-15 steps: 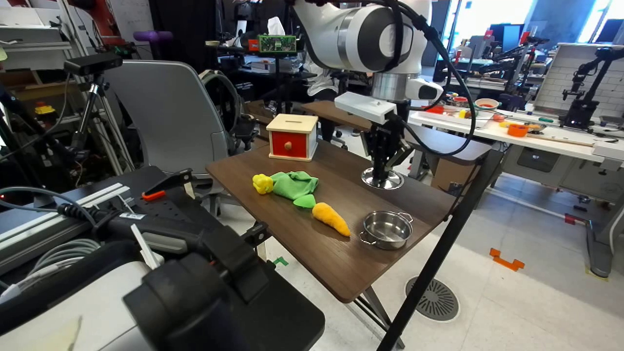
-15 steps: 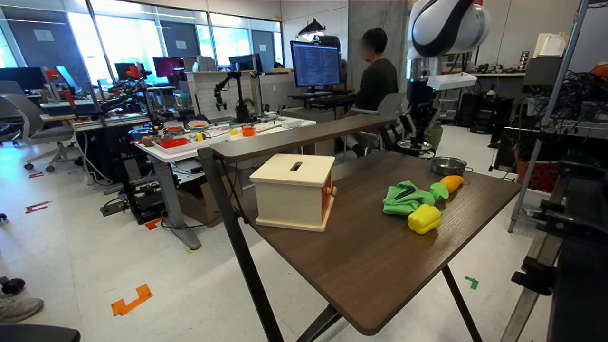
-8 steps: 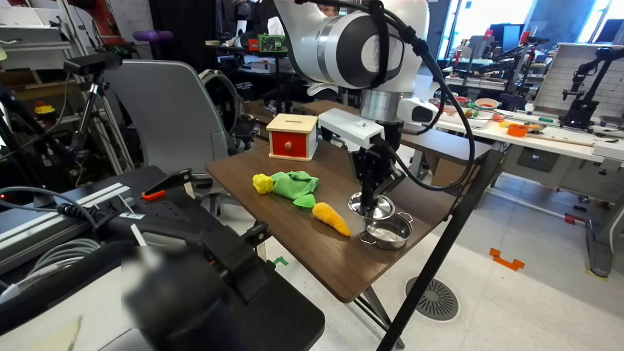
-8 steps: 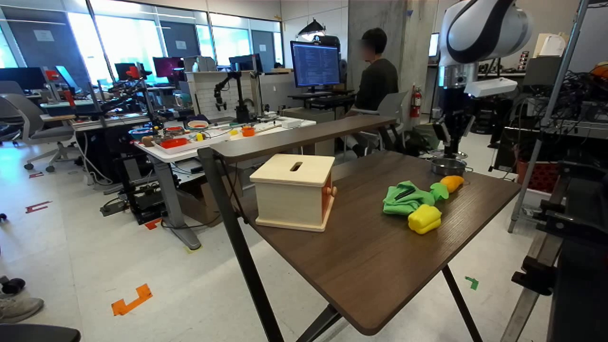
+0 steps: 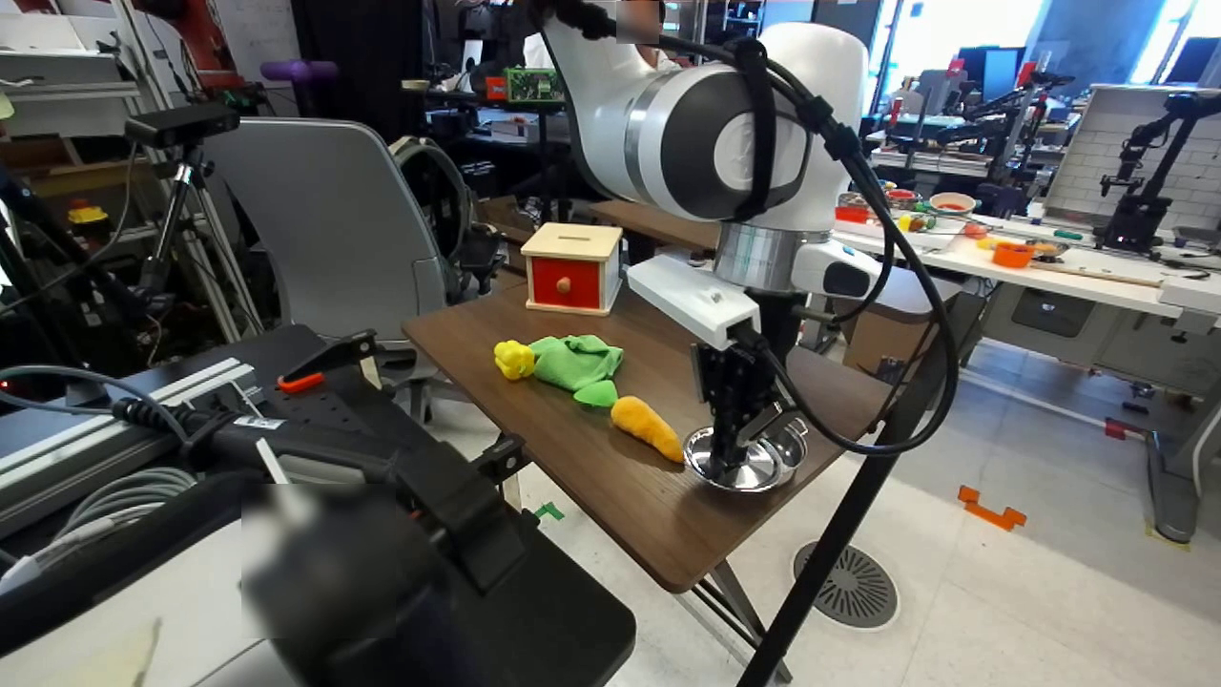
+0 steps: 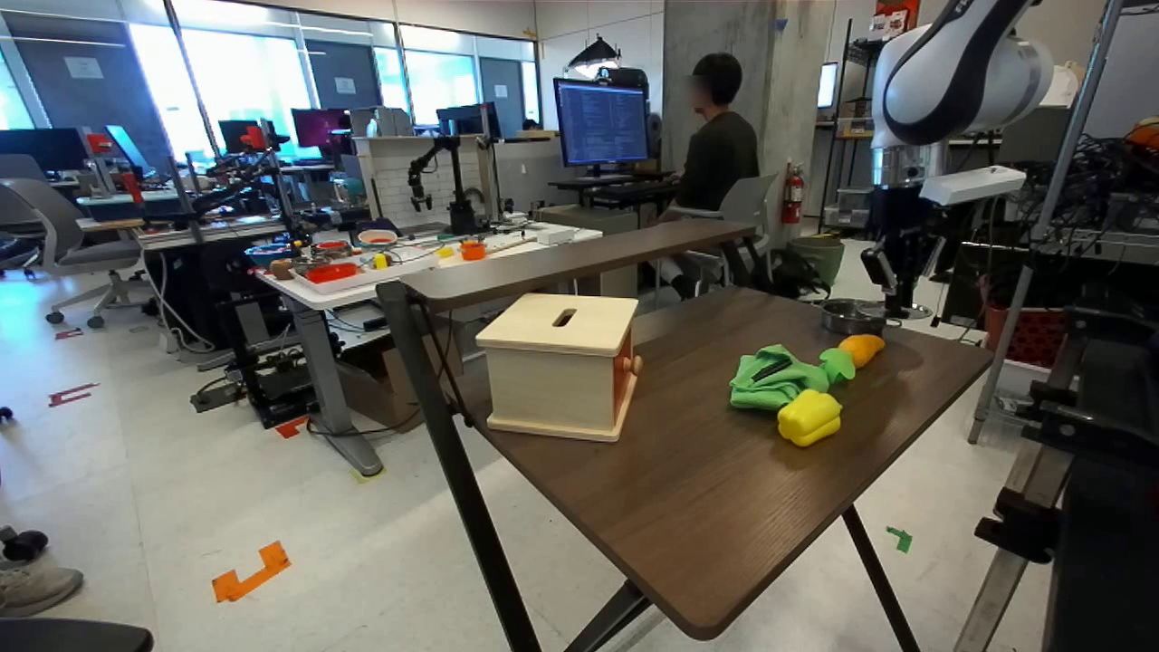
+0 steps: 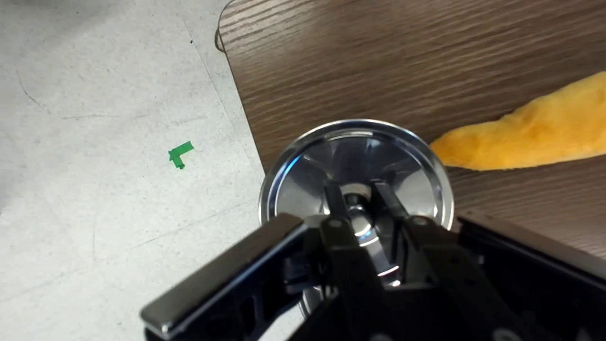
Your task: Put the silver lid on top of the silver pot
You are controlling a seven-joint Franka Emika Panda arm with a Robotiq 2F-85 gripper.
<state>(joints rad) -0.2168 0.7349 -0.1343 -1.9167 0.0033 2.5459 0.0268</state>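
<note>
Table (image 5: 668, 353): brown top, seen in both exterior views; L/R/near/far below per the exterior view pointed at here.
Arm (image 5: 706, 134): wht/blk, comes in from top, wrist over near R part of table.
Box (image 5: 572, 272): wooden, slot in top, red drawer facing near side, far L.
Gripper (image 7: 357, 192): blk, pointing down, grasping silver lid (image 7: 355, 157) by its knob, a finger each side (wrist view).
Cloth-like thing (image 5: 577, 361): green, rumpled, L half of table.
Silver pot (image 6: 849, 319): upright on table, near R; R side + handle show past lid.
Silver lid: in the grasp, approx. level, offset to near L of pot & partly hiding it; can't tell if they touch.
Carrot (image 5: 649, 429): orange, lying L of pot, tip just beside lid.
Pepper (image 5: 515, 361): yellow, L of green cloth-like thing.
Leaf-shaped bit (image 5: 596, 394): green, betw. cloth-like thing & carrot.
</note>
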